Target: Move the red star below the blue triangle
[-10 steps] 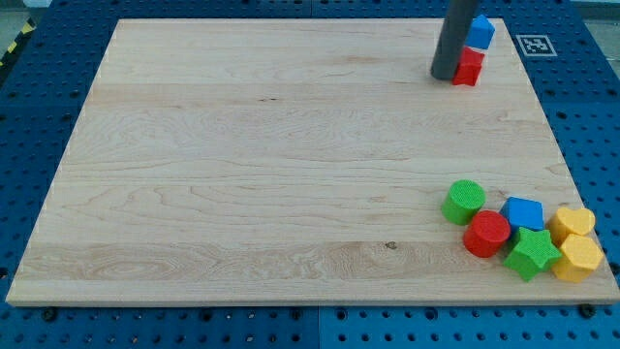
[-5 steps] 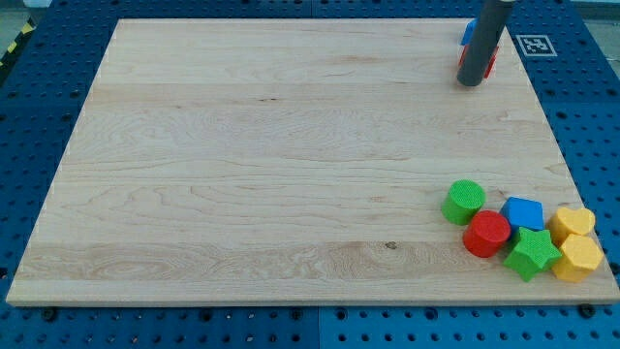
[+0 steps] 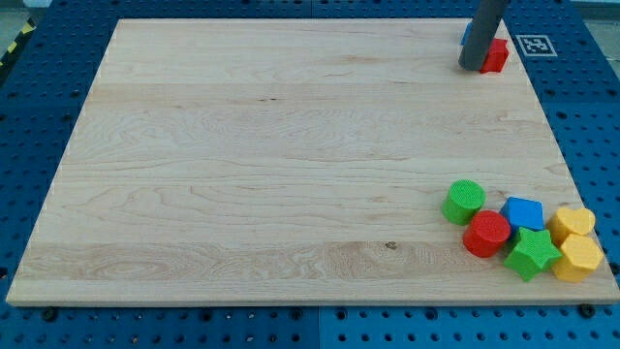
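Note:
The red star (image 3: 498, 56) lies near the board's top right corner, partly hidden by the rod. A sliver of the blue triangle (image 3: 465, 32) shows just left of the rod, above and left of the red star; most of it is hidden. My tip (image 3: 472, 68) rests on the board touching the red star's left side, just below the blue triangle.
A cluster sits at the board's bottom right: a green cylinder (image 3: 464, 202), a red cylinder (image 3: 486, 234), a blue block (image 3: 524, 212), a green star (image 3: 532, 254) and two yellow blocks (image 3: 572, 224) (image 3: 578, 259). A marker tag (image 3: 534, 45) lies off the board's top right.
My tip moved right, then slightly up. The red star slid right and up, and the blue triangle stayed in place, now mostly hidden behind the rod.

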